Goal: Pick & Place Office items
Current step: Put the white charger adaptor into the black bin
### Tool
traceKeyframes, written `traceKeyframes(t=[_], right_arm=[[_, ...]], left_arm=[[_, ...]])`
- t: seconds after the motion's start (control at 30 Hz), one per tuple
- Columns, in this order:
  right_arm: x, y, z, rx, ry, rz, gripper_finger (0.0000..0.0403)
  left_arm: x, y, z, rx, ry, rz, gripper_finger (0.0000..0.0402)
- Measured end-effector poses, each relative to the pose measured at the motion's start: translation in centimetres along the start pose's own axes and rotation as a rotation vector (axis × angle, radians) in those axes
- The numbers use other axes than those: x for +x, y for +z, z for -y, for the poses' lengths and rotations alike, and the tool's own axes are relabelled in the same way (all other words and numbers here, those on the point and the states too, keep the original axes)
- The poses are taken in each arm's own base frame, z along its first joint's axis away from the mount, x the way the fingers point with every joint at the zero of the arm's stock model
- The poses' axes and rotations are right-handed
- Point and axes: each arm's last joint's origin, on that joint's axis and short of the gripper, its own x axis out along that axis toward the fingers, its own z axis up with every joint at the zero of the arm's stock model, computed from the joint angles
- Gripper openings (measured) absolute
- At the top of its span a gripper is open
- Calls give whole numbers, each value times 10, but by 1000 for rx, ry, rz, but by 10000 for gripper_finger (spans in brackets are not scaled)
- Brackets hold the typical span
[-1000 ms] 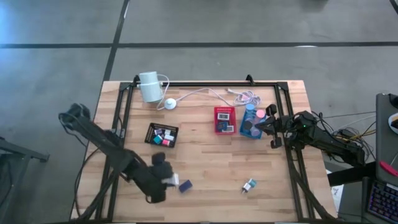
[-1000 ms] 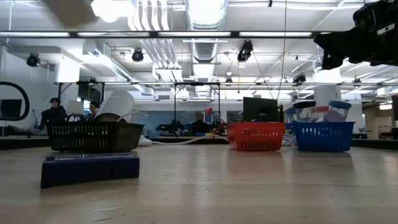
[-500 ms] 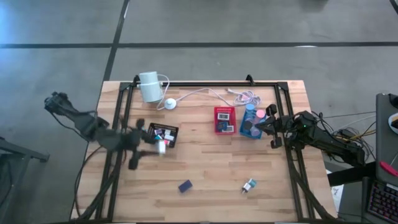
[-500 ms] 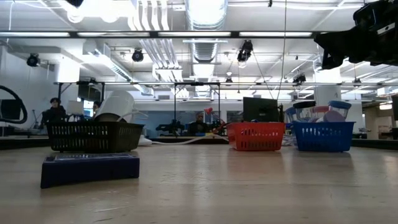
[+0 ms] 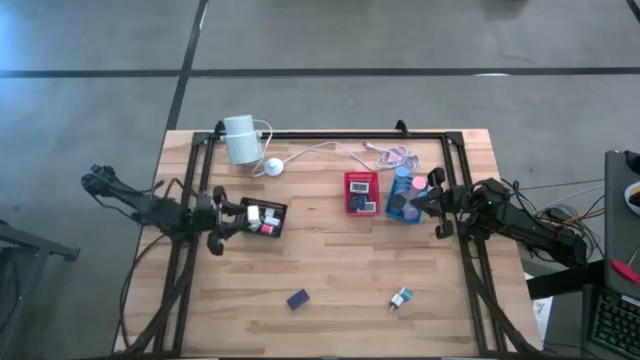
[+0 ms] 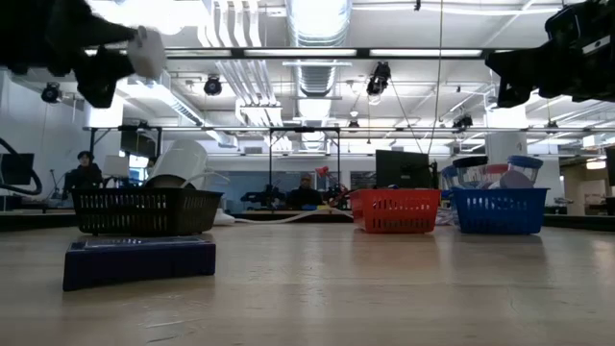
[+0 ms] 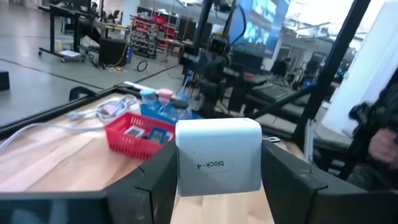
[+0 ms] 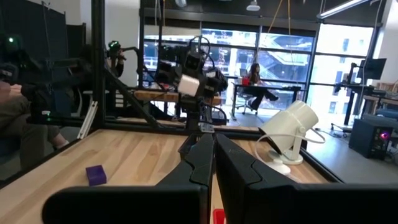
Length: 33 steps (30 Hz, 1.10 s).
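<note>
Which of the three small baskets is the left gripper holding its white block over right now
The black basket, nearest the table's left side. The left gripper, shut on the white block, hangs at its edge. The red basket and blue basket sit by the waiting right gripper.

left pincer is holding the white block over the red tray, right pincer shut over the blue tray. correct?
Not quite. The left pincer holds the white block at the black tray's left edge, not the red tray, which sits further right. The high view shows it. The right pincer is shut over the blue tray, as you said.
</note>
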Motion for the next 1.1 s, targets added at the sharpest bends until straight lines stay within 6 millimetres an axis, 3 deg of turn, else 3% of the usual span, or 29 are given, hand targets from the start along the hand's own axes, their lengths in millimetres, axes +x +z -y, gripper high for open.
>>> traceKeyframes(t=[0.27, 0.77, 0.93, 1.1], right_arm=[[0, -1, 0, 2, -1, -12, 11], [0, -2, 0, 7, -3, -16, 11], [0, -2, 0, 4, -7, -16, 11], [0, -1, 1, 3, -31, -14, 11]], left_arm=[[-3, -34, -11, 5, -7, 32, 191], [-4, -34, -11, 15, -3, 30, 191], [-6, -17, -16, -119, 238, 85, 191], [-7, 10, -14, -128, 340, -51, 191]])
